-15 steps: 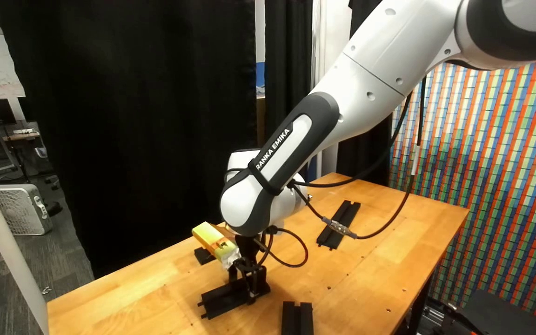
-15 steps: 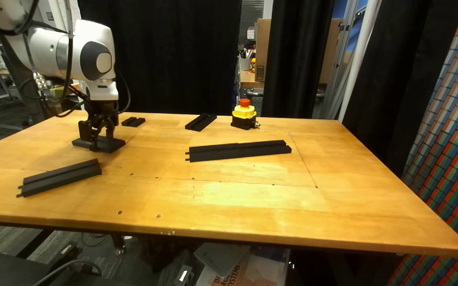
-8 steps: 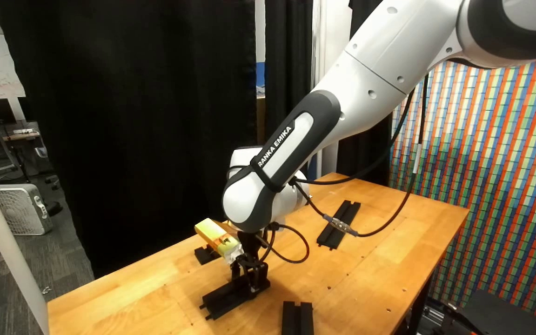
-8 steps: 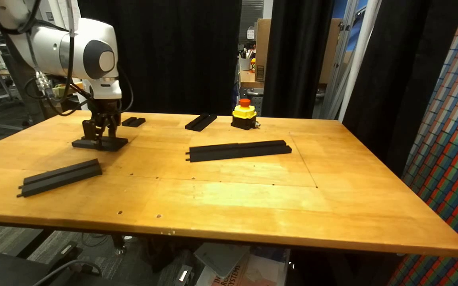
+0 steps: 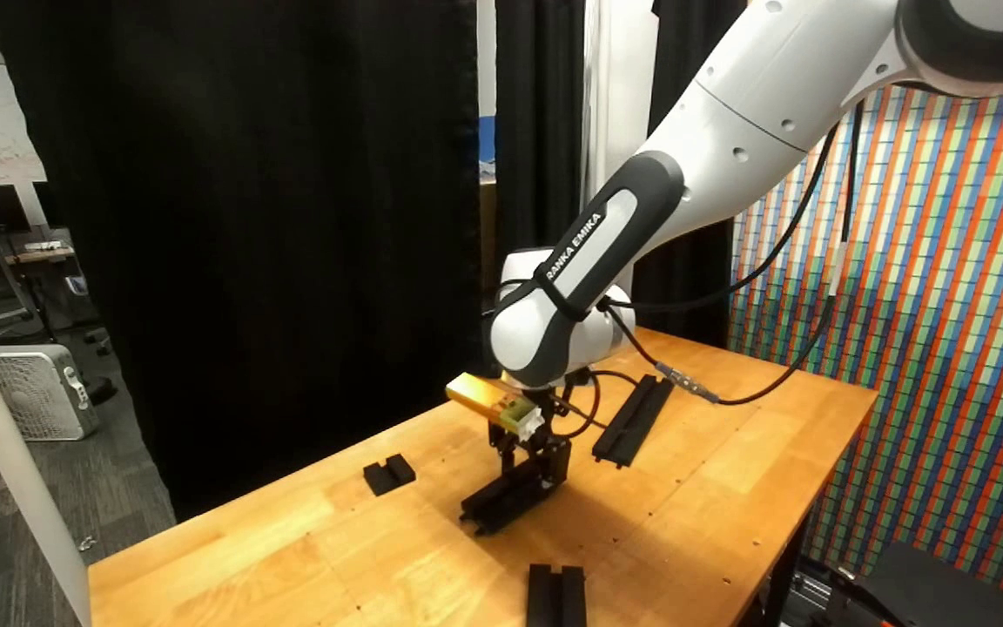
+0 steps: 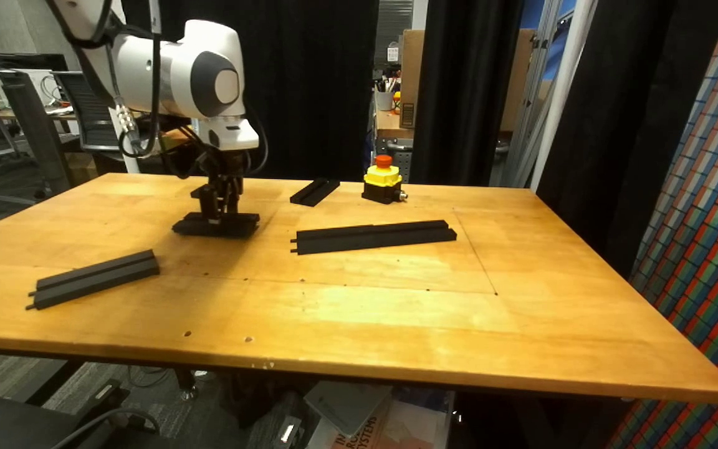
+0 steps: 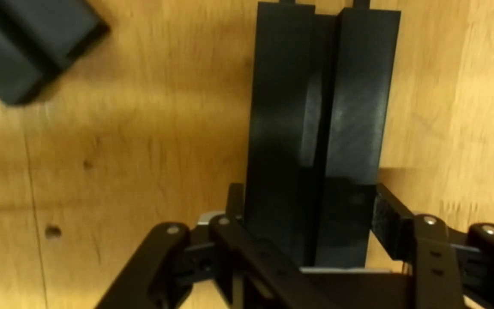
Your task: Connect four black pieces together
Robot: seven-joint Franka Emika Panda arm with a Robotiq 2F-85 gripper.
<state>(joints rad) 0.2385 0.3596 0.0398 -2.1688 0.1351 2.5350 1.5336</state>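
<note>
Toward the front of the table, in an exterior view, lies one grooved black bar — a long black strip sits farther in. Off that strip's pronged end, the gripper is closed on a second bar, pinching its long sides.

In an exterior view, we look down along the desk on a slant, with the arm near. In an exterior view, we look across the desk toward black curtains. Both share the desk and arm — the wrist view looks down past the hand, close, on a black bar all three share.
</note>
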